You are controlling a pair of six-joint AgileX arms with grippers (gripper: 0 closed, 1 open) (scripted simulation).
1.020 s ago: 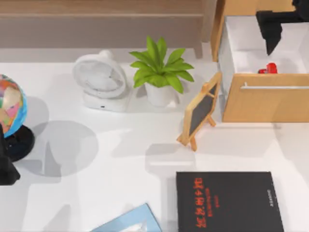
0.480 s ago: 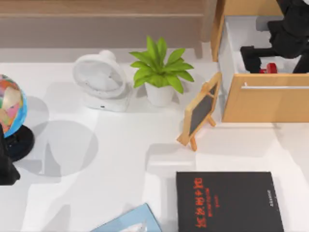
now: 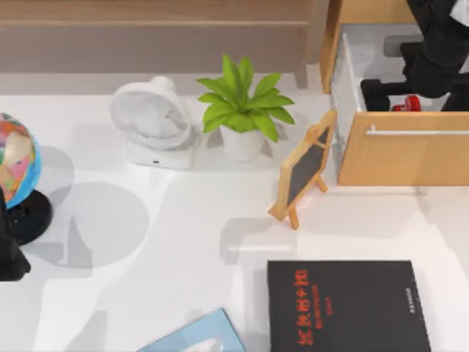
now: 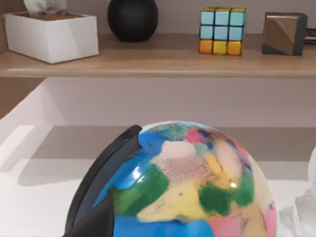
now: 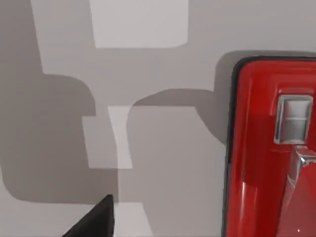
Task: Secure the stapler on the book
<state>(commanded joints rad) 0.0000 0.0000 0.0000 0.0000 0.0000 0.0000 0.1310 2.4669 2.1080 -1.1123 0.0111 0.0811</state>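
Note:
The red stapler lies inside the open wooden drawer at the back right, half hidden behind the drawer front. My right gripper hangs low in the drawer right over it, open. In the right wrist view the stapler is close, off to one side of a dark fingertip, with nothing held. The black book with red characters lies flat at the front right. My left gripper is parked at the table's left edge beside the globe.
A small chalkboard easel stands between the drawer and the book. A potted plant and a white fan stand at the back. A light blue flat object lies at the front edge. The left wrist view faces the globe.
My right arm has come down into the drawer and settled over the stapler. The left arm, the stapler and the book have not moved.

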